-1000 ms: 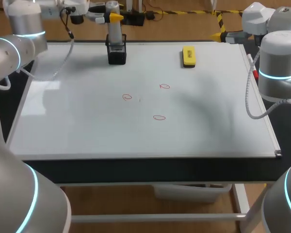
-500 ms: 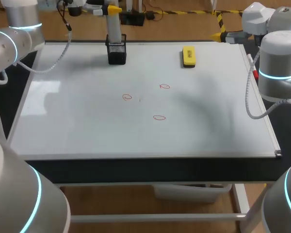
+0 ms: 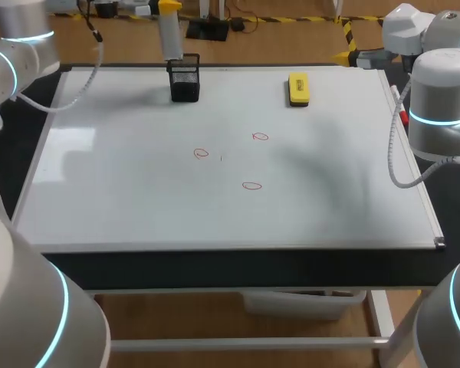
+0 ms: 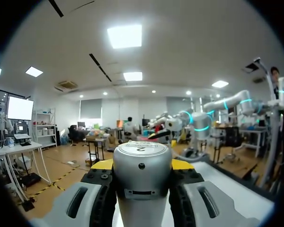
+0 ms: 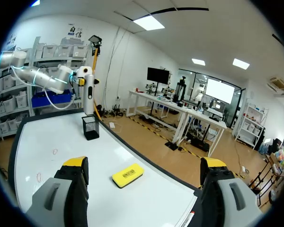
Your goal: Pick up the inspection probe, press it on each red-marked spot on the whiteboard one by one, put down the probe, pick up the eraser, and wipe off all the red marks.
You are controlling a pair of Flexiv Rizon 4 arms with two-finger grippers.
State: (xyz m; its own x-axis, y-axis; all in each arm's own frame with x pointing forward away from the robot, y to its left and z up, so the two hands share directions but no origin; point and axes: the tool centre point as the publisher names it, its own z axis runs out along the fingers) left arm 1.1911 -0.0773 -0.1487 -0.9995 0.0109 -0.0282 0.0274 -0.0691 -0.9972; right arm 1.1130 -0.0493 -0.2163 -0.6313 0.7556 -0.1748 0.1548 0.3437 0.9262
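1. Holding state. The left arm's fingers (image 4: pixel 100 165) are clamping the inspection probe (image 4: pixel 142 182) from two sides. The right arm's fingers (image 5: pixel 75 163) are standing wide apart, holding nothing, at the right edge of the tabletop.

2. Probe position. The inspection probe is hanging upright, with its long axis vertical, directly over the black holder (image 3: pixel 184 78). The holder is standing at the far edge of the whiteboard (image 3: pixel 123 199), toward the far-left corner. The probe's lower end is sitting at about the level of the holder's rim. In the right wrist view it appears to be just clear of the mouth, but this is not certain.

3. Targets. Three red marks are lying around the middle of the whiteboard: the left mark (image 3: pixel 202 153), the far mark (image 3: pixel 260 136) and the near mark (image 3: pixel 251 185). From the probe, all three lie toward the near edge and slightly to the right. The left mark is the closest.

4. Next move (judgement). The probe is likely needing to clear the holder fully before travelling toward the near edge and descending tip-first, axis upright, onto the left mark.

5. Eraser. The yellow eraser (image 3: pixel 298 88) is lying flat at the far edge, right of middle. It is nearer the right arm.
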